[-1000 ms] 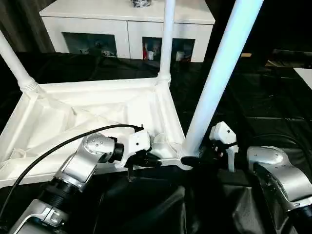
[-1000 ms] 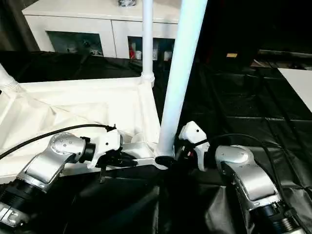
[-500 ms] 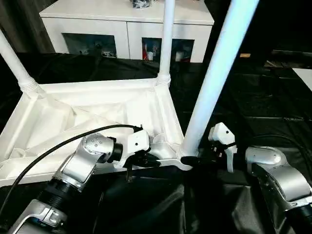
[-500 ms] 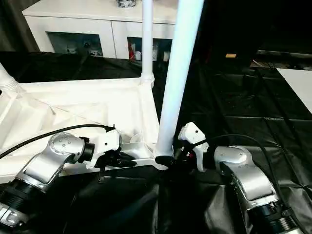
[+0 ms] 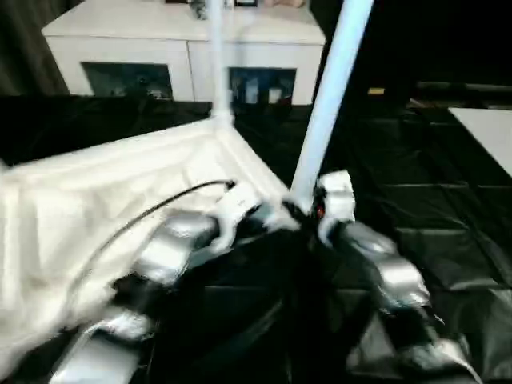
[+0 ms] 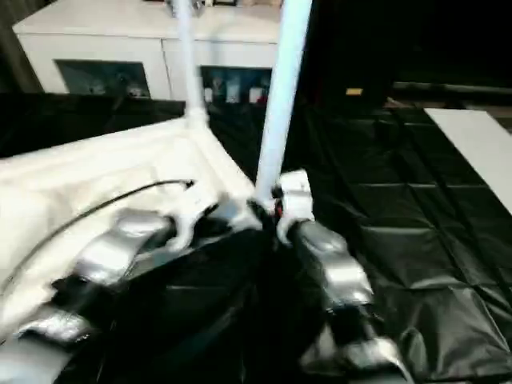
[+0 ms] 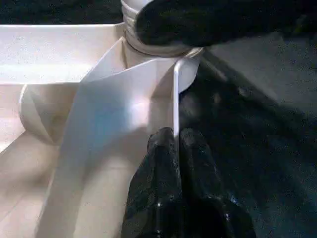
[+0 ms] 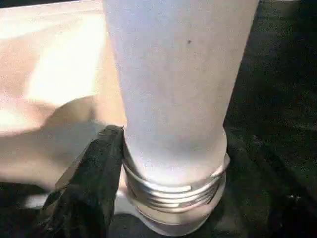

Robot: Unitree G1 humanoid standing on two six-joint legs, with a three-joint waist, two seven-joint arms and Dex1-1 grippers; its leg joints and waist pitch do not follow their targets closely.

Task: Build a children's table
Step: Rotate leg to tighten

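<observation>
Pinching a thin vertical rib of the tabletop (image 7: 99,124), the left gripper (image 7: 174,144) has its two black fingers shut on that rib's edge, right at the near corner socket (image 8: 173,198). Right gripper (image 6: 276,210) sits at the base of the near leg (image 5: 324,104); one black finger (image 8: 94,178) touches the leg's threaded collar where it enters the socket, the other finger isn't visible, so I cannot tell if it is gripping or just resting there.

Count: two grippers, one tabletop, two legs visible in the head views – the near leg and a far leg (image 5: 216,56).

Orientation: tabletop is upside down, ribbed underside up, lying on the black-covered surface (image 5: 432,224), with its near right corner between the two grippers. Both legs stand roughly upright out of their sockets, long axis vertical; the near one leans slightly to the right toward its top. The far leg is at the tabletop's far right corner.

Further out: a white cabinet (image 5: 160,40) at the far edge, a flat white board (image 6: 480,144) at the right edge.
</observation>
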